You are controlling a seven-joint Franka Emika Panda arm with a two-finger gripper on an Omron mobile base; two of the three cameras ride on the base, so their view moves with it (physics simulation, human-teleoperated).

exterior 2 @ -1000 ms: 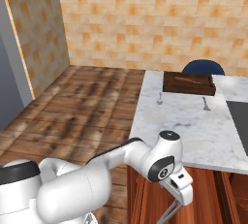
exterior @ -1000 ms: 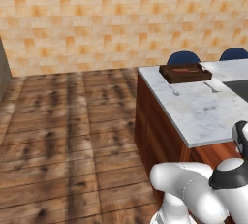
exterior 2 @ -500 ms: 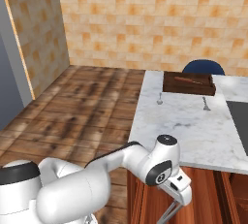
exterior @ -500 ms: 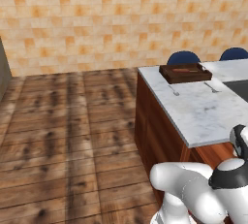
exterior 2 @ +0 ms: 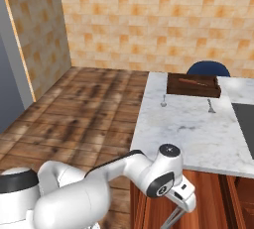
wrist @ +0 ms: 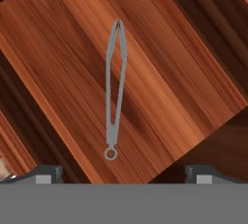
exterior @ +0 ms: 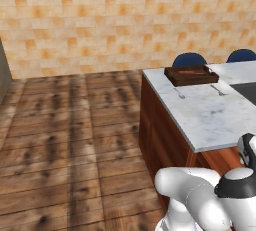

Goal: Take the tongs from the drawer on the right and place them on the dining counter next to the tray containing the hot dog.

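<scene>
Hand view shows the tongs [wrist: 115, 89] lying flat near the middle of the drawer [wrist: 160, 77] floor, the gripper [wrist: 123, 172] above with jaws spread wide and empty, so closing off-centre could pinch one thin arm and skid them away.

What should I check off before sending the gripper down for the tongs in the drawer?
1. Drawer open, floor exposed: ok.
2. Tongs lying flat and alone on the drawer floor, nothing on top: ok.
3. Gripper open, both tips apart at the bottom of the hand view: ok.
4. Tongs centred between the tips: roughly ok, slightly left of the midline.
5. Height above the tongs: cannot tell.
6. Free marble beside the tray on the dining counter, near the two small utensils: ok.
</scene>
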